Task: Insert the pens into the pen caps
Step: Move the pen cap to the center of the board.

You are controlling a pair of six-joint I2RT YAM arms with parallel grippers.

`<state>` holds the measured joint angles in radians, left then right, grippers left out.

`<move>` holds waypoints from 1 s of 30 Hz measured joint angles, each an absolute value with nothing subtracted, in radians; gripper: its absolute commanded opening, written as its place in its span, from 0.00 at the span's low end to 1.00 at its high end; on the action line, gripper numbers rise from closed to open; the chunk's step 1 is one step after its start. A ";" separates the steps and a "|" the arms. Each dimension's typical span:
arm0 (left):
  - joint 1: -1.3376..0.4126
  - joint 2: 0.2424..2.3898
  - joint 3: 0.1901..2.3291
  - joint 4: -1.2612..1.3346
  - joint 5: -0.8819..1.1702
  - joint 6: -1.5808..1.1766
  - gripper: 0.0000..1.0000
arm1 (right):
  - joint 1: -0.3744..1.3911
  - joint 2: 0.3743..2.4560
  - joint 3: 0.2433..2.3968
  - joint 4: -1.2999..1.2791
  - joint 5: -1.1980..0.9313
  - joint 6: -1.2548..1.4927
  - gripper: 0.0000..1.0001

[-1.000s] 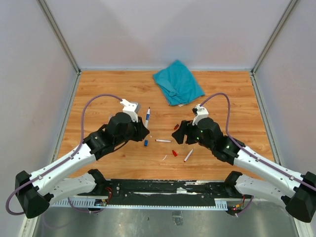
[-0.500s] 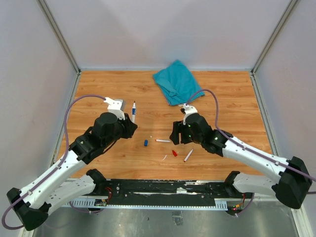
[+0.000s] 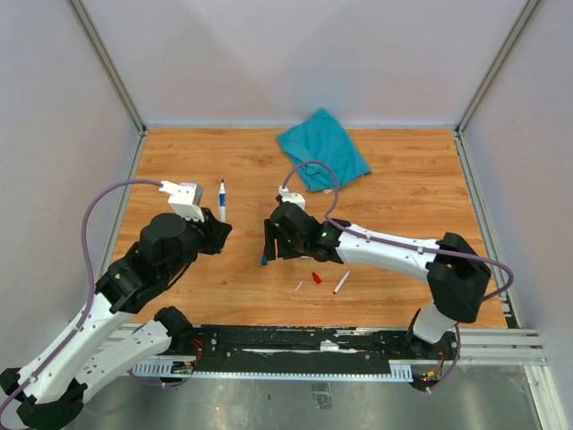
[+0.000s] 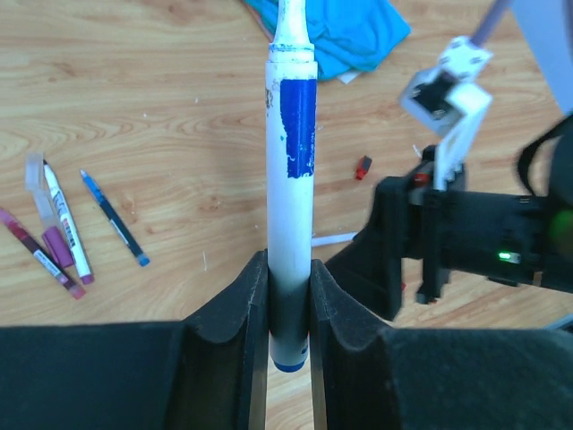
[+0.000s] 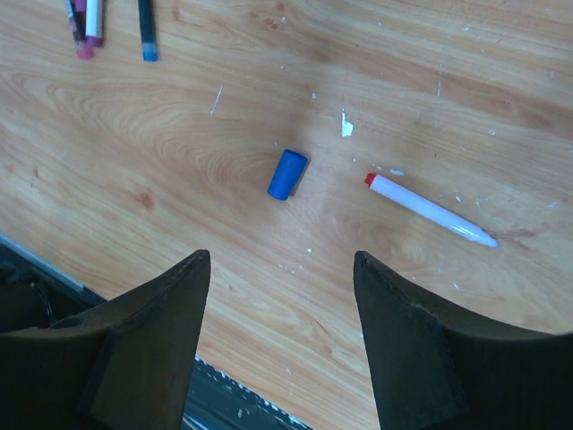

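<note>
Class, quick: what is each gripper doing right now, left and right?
Left gripper: closed, holding a white pen with a blue band.
Right gripper: open, empty, above the blue cap.

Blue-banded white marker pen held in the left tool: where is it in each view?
Top external: blue-banded white marker pen left of centre, jutting from the left tool.
Left wrist: pen at centre, clamped in that tool.
Right wrist: not in it.
Shared landmark: crumpled teal cloth beyond the pen's tip, top and left wrist.
</note>
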<state>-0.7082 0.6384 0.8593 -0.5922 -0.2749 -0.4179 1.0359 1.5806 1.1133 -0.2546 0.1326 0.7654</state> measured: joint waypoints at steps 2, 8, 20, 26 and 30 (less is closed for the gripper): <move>-0.708 0.607 0.859 -0.595 -0.284 -0.414 0.01 | 1.039 1.636 1.155 -0.275 0.141 0.808 0.66; -0.708 0.552 0.858 -0.601 -0.346 -0.415 0.01 | 1.045 1.752 1.272 -0.350 0.176 0.916 0.65; -0.708 0.539 0.854 -0.628 -0.437 -0.429 0.00 | 1.093 1.889 1.446 -0.511 0.241 1.076 0.65; -0.708 0.534 0.854 -0.631 -0.451 -0.431 0.01 | 1.094 1.951 1.528 -0.583 0.263 1.106 0.65; -0.708 0.534 0.854 -0.631 -0.452 -0.431 0.00 | 1.094 1.987 1.576 -0.624 0.273 1.121 0.65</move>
<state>-0.7082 0.5339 0.8536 -0.6308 -0.4519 -0.4313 1.0939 1.9865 1.5764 -0.6243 0.2733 1.1210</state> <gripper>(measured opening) 0.222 0.654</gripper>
